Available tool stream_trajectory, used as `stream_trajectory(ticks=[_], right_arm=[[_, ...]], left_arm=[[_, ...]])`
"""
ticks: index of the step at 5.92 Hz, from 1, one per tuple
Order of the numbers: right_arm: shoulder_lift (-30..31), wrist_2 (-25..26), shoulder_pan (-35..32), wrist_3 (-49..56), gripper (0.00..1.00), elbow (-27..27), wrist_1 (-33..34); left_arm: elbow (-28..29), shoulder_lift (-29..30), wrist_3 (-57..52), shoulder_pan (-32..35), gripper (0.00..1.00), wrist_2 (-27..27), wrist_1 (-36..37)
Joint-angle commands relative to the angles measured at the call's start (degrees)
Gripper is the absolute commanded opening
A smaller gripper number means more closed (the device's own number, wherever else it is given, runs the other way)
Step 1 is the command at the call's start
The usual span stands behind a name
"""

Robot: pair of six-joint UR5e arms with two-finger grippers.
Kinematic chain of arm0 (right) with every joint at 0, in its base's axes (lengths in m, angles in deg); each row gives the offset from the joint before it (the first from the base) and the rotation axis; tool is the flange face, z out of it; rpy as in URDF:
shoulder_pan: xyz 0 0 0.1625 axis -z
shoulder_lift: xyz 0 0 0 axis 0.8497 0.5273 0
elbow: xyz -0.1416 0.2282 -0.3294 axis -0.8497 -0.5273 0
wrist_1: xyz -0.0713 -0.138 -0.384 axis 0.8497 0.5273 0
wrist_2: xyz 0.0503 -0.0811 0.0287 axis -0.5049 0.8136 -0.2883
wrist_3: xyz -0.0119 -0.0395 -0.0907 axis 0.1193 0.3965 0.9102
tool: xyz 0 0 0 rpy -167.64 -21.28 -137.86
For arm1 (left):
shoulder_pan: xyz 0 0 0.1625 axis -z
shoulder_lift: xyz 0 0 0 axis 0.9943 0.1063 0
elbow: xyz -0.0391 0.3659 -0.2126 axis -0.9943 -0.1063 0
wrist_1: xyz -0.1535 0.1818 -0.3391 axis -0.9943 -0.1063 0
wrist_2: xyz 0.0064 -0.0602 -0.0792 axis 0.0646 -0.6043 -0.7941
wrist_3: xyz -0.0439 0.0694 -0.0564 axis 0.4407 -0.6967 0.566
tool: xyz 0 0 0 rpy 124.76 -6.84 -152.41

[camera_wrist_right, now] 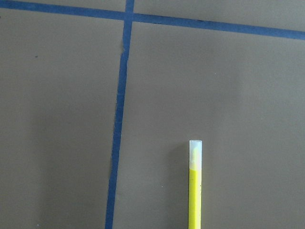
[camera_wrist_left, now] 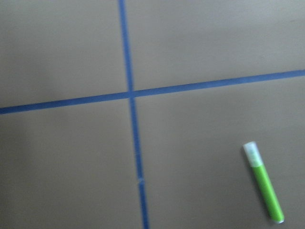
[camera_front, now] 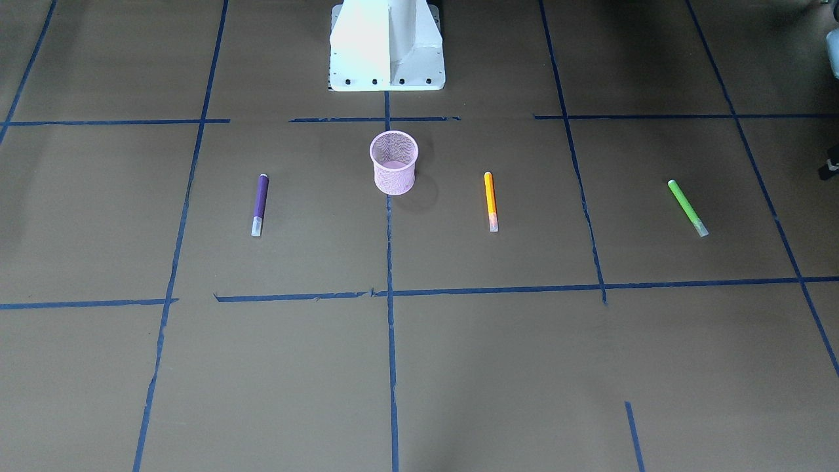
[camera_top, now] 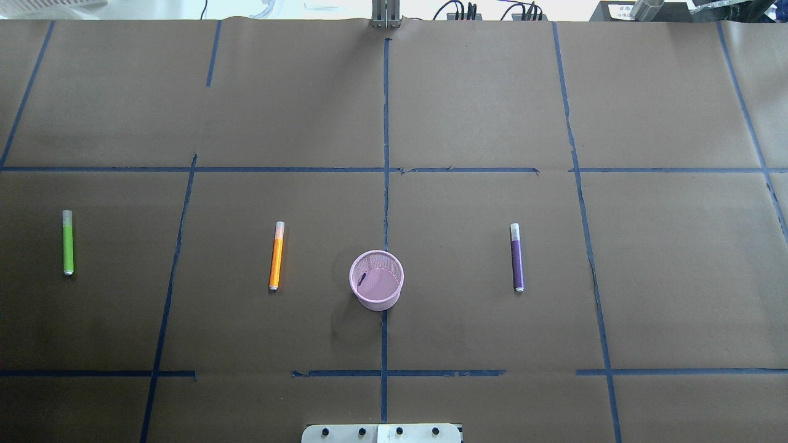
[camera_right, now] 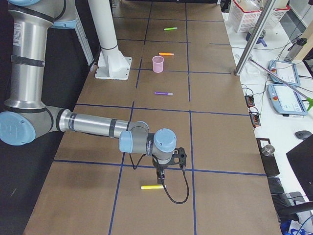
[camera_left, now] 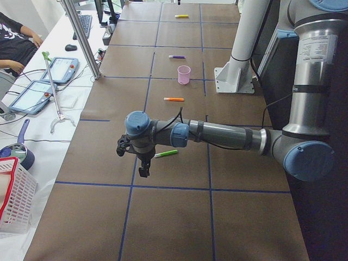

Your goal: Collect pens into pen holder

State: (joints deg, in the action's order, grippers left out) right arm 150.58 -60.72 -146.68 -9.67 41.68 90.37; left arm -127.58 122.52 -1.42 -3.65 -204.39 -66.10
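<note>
The pink mesh pen holder (camera_top: 377, 289) (camera_front: 394, 172) stands upright mid-table near the robot base. The orange pen (camera_top: 277, 255) lies to its left and the green pen (camera_top: 68, 242) far left. The purple pen (camera_top: 517, 257) lies to its right. My left gripper (camera_left: 143, 173) hangs above the table beside the green pen (camera_left: 166, 154), which also shows in the left wrist view (camera_wrist_left: 264, 182). My right gripper (camera_right: 160, 178) hovers just above a yellow pen (camera_right: 152, 187) (camera_wrist_right: 194, 191). I cannot tell whether either gripper is open or shut.
Blue tape lines (camera_top: 385, 184) divide the brown table into squares. The white robot base (camera_front: 387, 46) stands at the table's near edge. Operators' tablets (camera_left: 32, 95), a metal post (camera_left: 81, 38) and a white basket (camera_left: 13, 201) sit past the far edge.
</note>
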Motion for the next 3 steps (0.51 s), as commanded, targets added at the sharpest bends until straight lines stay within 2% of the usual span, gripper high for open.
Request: stream_trajectory(ticks=[1, 2, 3], right_arm=[[0.3, 0.0, 0.0, 0.0, 1.00, 0.0, -0.2], [0.3, 0.1, 0.1, 0.0, 1.00, 0.0, -0.3], [0.3, 0.3, 0.1, -0.1, 1.00, -0.9, -0.2]], left_arm=[[-0.7, 5.3, 13.3, -6.7, 1.00, 0.0, -0.3], [-0.5, 6.4, 19.1, -11.6, 1.00, 0.3, -0.4], [-0.3, 6.5, 20.7, -12.2, 1.00, 0.4, -0.4]])
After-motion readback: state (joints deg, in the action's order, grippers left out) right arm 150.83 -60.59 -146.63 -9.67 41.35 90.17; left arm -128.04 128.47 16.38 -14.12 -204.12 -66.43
